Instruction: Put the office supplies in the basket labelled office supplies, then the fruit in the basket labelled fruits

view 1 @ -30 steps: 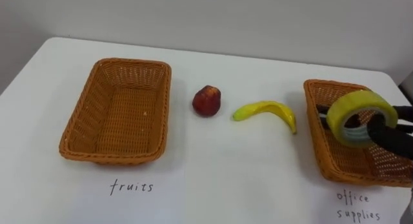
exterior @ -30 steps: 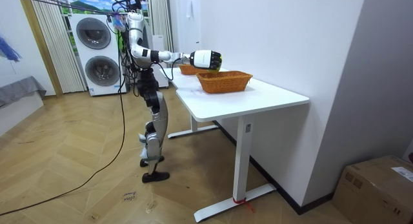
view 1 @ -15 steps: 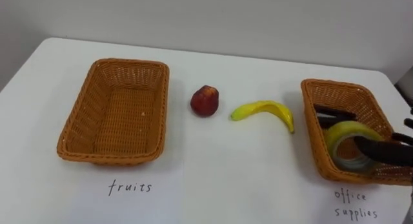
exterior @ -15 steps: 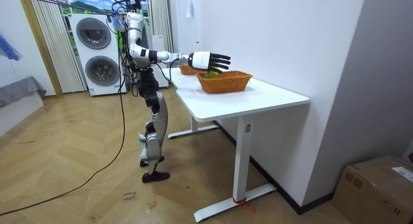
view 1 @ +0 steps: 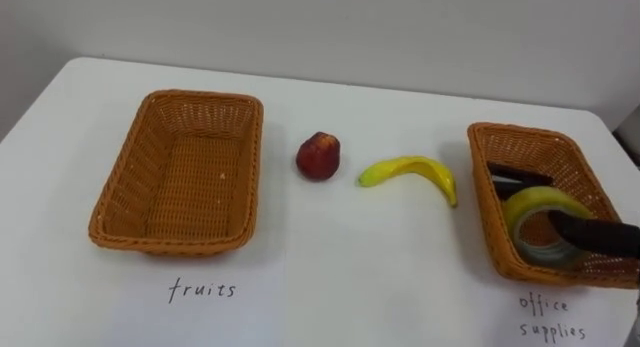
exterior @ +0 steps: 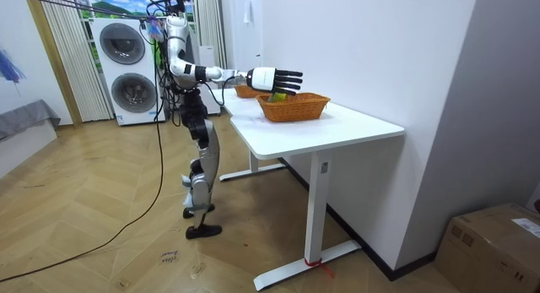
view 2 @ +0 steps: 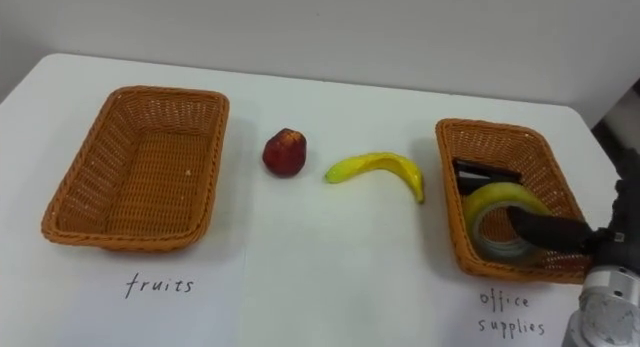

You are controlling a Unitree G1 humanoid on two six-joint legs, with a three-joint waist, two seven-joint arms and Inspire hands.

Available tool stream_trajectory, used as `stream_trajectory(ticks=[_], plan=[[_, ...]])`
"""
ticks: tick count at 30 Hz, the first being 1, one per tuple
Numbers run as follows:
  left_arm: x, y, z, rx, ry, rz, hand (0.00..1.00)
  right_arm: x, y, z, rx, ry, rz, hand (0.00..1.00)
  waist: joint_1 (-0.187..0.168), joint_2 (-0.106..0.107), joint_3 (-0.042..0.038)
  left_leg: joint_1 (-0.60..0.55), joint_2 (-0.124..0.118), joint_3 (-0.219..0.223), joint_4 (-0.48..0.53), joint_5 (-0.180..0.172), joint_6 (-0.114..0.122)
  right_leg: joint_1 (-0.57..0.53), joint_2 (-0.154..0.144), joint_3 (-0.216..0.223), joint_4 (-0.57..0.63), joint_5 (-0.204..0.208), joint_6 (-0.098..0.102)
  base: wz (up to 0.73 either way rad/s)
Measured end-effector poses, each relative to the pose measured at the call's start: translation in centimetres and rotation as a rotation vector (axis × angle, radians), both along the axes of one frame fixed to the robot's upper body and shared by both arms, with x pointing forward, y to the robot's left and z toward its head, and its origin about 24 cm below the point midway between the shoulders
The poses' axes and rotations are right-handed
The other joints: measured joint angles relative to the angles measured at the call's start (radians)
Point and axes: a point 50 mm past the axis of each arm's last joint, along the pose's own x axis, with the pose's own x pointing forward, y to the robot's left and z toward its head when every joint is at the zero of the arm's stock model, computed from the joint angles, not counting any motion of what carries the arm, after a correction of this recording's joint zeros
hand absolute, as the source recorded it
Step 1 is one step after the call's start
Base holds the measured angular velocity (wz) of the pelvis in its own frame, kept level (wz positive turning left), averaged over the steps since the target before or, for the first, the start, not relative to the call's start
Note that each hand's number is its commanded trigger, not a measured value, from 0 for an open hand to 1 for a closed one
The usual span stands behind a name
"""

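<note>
A yellow roll of tape [view 1: 540, 223] [view 2: 499, 220] hangs in the office supplies basket [view 1: 520, 139] [view 2: 488, 131] at the table's right, beside a dark item [view 1: 515, 174]. My right hand [view 1: 601, 241] [view 2: 570, 234] [exterior: 274, 78] hovers over that basket, open with its fingers straight, with the tape roll still hanging on its thumb. A red apple [view 1: 318, 155] [view 2: 284, 152] and a yellow banana [view 1: 410, 173] [view 2: 376, 170] rest on the table between the baskets. The fruits basket [view 1: 180, 172] [view 2: 135, 166] at the left holds nothing.
Handwritten labels mark the table in front of each basket. The white table [view 1: 330, 277] has bare room in front and between the baskets. In the room view I stand at the table's long side, with washing machines [exterior: 131, 69] behind me.
My right hand has opened, but the tape roll still hangs on its thumb at the basket.
</note>
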Motion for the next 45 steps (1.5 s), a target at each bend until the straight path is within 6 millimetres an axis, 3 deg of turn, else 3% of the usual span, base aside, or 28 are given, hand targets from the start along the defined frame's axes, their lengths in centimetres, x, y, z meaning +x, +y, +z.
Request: stream_trajectory(ticks=[13,20,24,33,39,45], plan=[[0.2,0.0,0.0,-0.004,-0.005,-0.004,0.0,0.7,0.3,0.5,-0.162,0.061,0.108,0.0,0.0,-0.007,0.0033,0.0,0.0,0.0,0.001,0.0,0.0,-0.001,0.0,0.0,0.002,0.0,0.0,0.0],[0.6,0.9,0.3,-0.001,-0.017,-0.023,0.0,1.4,0.8,0.8,-0.215,0.119,0.251,0.0,0.009,-0.041,0.0018,-0.004,0.001,0.003,-0.001,0.0,0.0,-0.016,0.001,0.003,0.003,0.0,0.0,-0.01],[0.9,1.2,0.4,0.007,-0.021,-0.036,0.0,2.0,0.7,1.4,-0.288,0.158,0.325,0.0,0.03,-0.046,0.0012,-0.01,0.003,0.011,-0.002,0.0,0.0,-0.027,0.001,-0.003,0.016,0.0,0.0,-0.1],[1.0,1.1,0.3,-0.046,-0.005,-0.069,0.0,3.3,1.7,1.8,-0.33,0.254,0.535,0.0,0.037,-0.057,0.0004,-0.012,-0.002,0.006,0.004,0.0,0.0,-0.024,0.0,-0.007,0.014,0.0,0.0,0.01],[1.6,1.9,0.6,-0.027,-0.017,-0.081,0.0,3.7,2.1,2.0,-0.313,0.299,0.631,0.0,0.041,-0.095,0.0005,-0.019,-0.005,-0.003,0.008,0.0,0.0,-0.025,0.0,-0.012,0.014,0.0,0.0,0.03],[2.1,2.0,0.6,-0.024,-0.029,-0.086,0.0,3.9,2.6,2.6,-0.34,0.31,0.688,0.0,0.054,-0.1,0.0002,-0.018,-0.007,-0.003,0.008,0.0,0.001,-0.026,-0.002,-0.012,0.014,0.0,0.0,0.0]])
